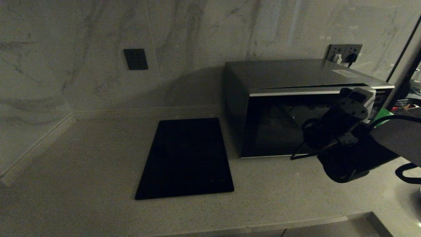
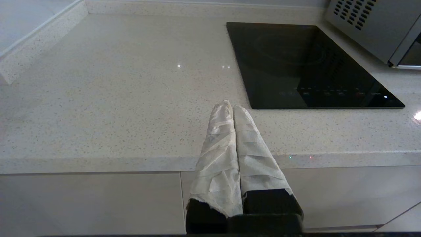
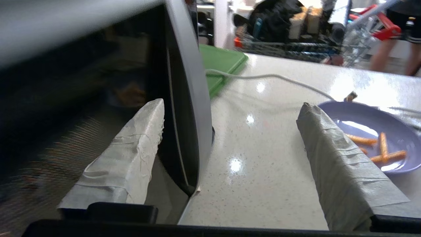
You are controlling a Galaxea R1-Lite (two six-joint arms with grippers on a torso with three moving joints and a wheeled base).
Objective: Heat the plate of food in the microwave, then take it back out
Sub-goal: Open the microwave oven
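The microwave [image 1: 289, 98] stands at the back right of the counter, its dark glass door slightly ajar. My right arm [image 1: 342, 121] reaches in front of the microwave's right end. My right gripper [image 3: 230, 105] is open, with the curved silver handle strip [image 3: 189, 108] between its taped fingers and one finger in front of the door glass [image 3: 82, 98]. The plate of food [image 3: 391, 131], pale lavender with orange sticks, rests on the counter beyond the other finger; the head view does not show it. My left gripper [image 2: 230, 106] is shut and empty over the counter's front edge.
A flat black cooktop [image 1: 187, 158] lies left of the microwave. A green board [image 3: 223, 61] and a white cable [image 3: 273, 79] lie past the microwave's right side. Marble walls close the back and left. Wall sockets [image 1: 343, 52] sit behind the microwave.
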